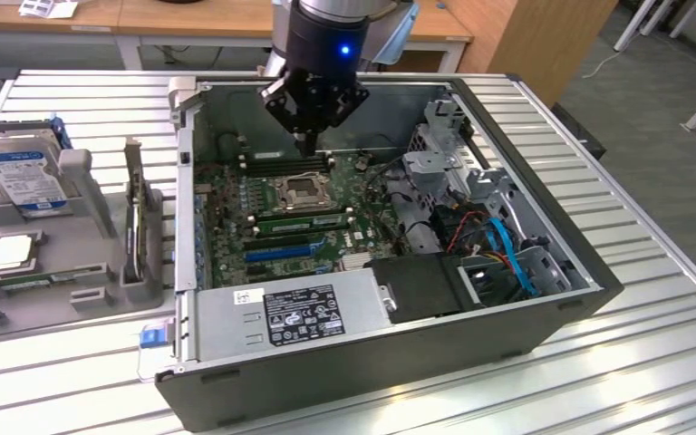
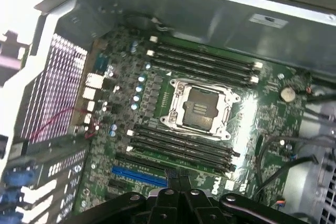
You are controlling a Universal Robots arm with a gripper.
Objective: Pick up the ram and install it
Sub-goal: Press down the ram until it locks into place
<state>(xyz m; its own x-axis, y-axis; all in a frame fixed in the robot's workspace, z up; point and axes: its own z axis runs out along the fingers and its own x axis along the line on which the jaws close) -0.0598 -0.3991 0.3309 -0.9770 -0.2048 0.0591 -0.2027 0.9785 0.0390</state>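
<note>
My gripper (image 1: 308,143) hangs inside the open computer case (image 1: 529,326), just above the black memory slots (image 1: 285,163) on the far side of the CPU socket (image 1: 302,188). Its fingers are pressed together with nothing between them. In the wrist view the shut gripper (image 2: 178,182) points down over the motherboard (image 2: 262,119), near the slots (image 2: 184,148) beside the socket (image 2: 199,107). A long, thin green strip that looks like the ram (image 1: 304,218) sits among the slots on the near side of the socket. Whether it is fully seated I cannot tell.
A grey parts tray (image 1: 94,299) at the exterior view's left holds a silver hard drive with a blue label (image 1: 22,172), a square chip (image 1: 10,252) and a thin board standing on edge (image 1: 134,213). The power supply (image 1: 287,313), drive cage (image 1: 439,172) and blue cables (image 1: 511,258) crowd the case.
</note>
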